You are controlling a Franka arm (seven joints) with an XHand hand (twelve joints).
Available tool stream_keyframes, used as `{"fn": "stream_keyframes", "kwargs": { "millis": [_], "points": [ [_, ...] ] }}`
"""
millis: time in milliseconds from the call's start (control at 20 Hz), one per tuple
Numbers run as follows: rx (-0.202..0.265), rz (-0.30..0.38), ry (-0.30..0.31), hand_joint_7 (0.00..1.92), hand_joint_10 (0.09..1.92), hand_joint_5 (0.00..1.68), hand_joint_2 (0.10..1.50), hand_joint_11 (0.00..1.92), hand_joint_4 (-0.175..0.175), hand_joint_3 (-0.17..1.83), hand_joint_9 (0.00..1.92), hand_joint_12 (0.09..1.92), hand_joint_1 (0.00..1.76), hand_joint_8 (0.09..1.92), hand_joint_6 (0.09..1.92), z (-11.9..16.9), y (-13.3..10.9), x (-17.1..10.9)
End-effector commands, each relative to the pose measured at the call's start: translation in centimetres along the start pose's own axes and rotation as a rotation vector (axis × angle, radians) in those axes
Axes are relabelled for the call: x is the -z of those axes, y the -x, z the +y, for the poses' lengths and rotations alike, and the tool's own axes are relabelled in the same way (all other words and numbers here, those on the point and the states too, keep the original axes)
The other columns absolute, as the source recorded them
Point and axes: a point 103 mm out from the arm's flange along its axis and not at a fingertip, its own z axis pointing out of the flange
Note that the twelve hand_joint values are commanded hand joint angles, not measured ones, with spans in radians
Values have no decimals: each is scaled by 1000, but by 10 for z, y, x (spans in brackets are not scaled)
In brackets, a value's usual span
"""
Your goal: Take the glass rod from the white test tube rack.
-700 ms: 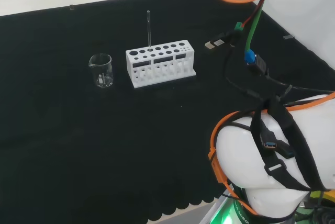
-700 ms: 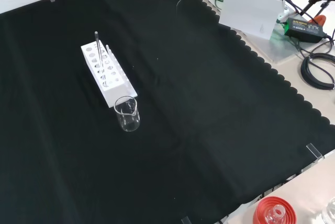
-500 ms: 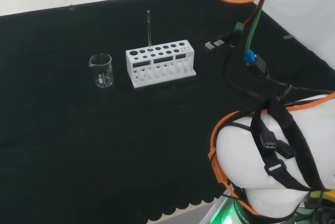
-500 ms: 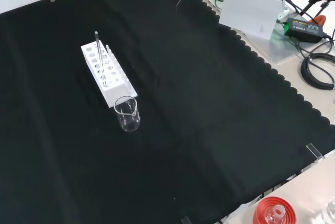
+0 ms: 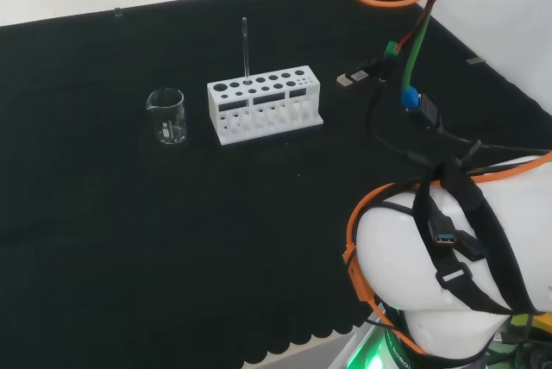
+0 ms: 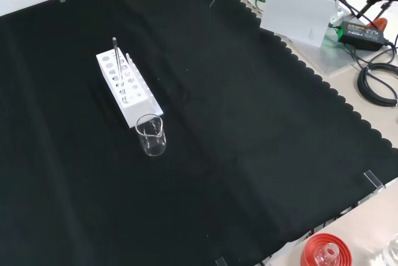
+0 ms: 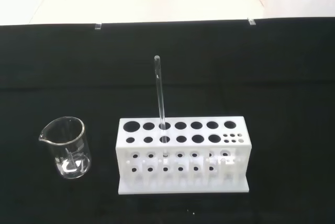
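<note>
A white test tube rack (image 5: 263,103) stands on the black cloth, left of the middle in the head view. A thin clear glass rod (image 5: 246,48) stands upright in one of its holes, near the rack's left end in that view. The front view shows the rack (image 6: 127,89) end-on, with the rod (image 6: 116,61) rising from its nearer half. The wrist view looks down at the rack (image 7: 183,156) from some way off, and the rod (image 7: 160,98) stands in a back-row hole. Nothing touches the rod.
A small clear glass beaker (image 5: 166,116) stands just beside the rack, at its near end in the front view (image 6: 152,135). The arm's white link (image 5: 448,274) and cables are at the head view's right. A red ribbed stand (image 6: 324,252) sits off the cloth's front edge.
In the head view the arm's grey cap and its cables at the top right have shifted slightly. The rack, the rod and the beaker have not moved.
</note>
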Motion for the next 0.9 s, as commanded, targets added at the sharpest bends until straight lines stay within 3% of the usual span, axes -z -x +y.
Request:
{"fn": "stream_keyframes", "kwargs": {
  "millis": [50, 200, 450, 900],
  "points": [
    [38, -2, -5, 0, 779, 76, 915, 0, -78, 398, 9, 1291, 637, 399, 87, 5, -3, 0],
    [52, 6, -17, 0, 928, 123, 916, 2, -82, 405, 49, 1446, 633, 610, 87, 15, -2, -2],
    [67, 5, -40, 0, 975, 180, 910, 73, -80, 423, 132, 1459, 639, 799, 87, 36, 2, -7],
    [115, 10, -58, 118, 943, 263, 906, 216, -68, 452, 312, 1415, 643, 911, 87, 83, 0, -7]
  ]
}}
